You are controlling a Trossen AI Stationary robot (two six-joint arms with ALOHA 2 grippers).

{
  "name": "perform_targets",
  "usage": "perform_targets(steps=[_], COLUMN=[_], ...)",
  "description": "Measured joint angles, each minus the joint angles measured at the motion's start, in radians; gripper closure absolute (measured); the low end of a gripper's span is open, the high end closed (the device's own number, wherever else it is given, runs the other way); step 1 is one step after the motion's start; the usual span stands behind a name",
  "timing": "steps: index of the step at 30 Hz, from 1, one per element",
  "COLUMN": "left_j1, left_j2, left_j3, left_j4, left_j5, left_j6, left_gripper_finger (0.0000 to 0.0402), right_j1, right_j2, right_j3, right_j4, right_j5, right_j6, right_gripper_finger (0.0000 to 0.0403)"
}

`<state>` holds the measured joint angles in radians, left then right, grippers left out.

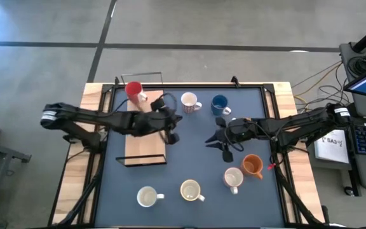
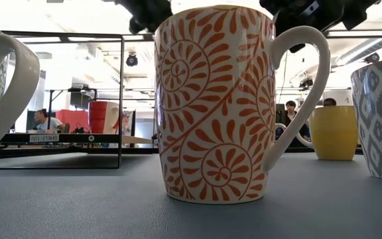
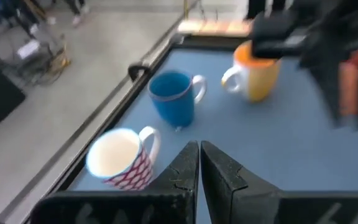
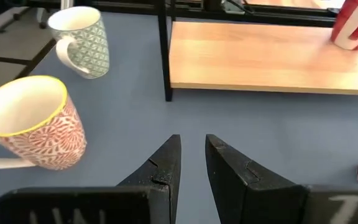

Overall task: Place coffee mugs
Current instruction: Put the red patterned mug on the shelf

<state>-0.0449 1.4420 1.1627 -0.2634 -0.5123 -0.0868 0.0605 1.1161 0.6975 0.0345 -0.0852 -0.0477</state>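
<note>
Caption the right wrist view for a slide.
Right gripper nearly closed over the mat, empty; two patterned mugs beside it, red mug on the wooden shelf.

The high camera is looking straight down on the whole table (image 1: 189, 184) and both arms; the low camera is sitting at table-top height, facing level across into the room, very near an orange-patterned mug (image 2: 212, 106); each wrist camera is looking forward past its own dark fingers; the right wrist view is sharing that orange-patterned mug (image 4: 33, 124) with the low view, and the wooden board (image 4: 260, 59) with the high view.
</note>
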Motion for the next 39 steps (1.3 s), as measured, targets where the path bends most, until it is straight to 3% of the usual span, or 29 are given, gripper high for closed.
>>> perform_targets(steps=[8, 14, 25, 30, 39], left_j1=[0.098, 0.143, 0.249, 0.289, 0.312], left_j2=[0.186, 0.244, 0.285, 0.341, 0.411], left_j3=[0.148, 0.163, 0.138, 0.154, 0.185], left_j4=[-0.152, -0.095, -0.015, -0.011, -0.013], left_j5=[0.096, 0.193, 0.214, 0.216, 0.202], left_j6=[0.053, 0.110, 0.137, 0.184, 0.235], left_gripper_finger=[0.0402, 0.0402, 0.0398, 0.0363, 0.0263], right_j1=[0.000, 0.000, -0.002, -0.002, -0.002], right_j2=[-0.100, -0.189, -0.226, -0.225, -0.224], right_j3=[-0.034, -0.093, -0.130, -0.130, -0.144], right_j4=[0.006, 0.024, 0.073, 0.075, 0.073], right_j5=[-0.002, 0.004, 0.006, 0.006, 0.006], right_j6=[-0.024, -0.011, -0.016, -0.002, 0.029], right_gripper_finger=[0.0339, 0.0339, 0.0339, 0.0339, 0.0339])
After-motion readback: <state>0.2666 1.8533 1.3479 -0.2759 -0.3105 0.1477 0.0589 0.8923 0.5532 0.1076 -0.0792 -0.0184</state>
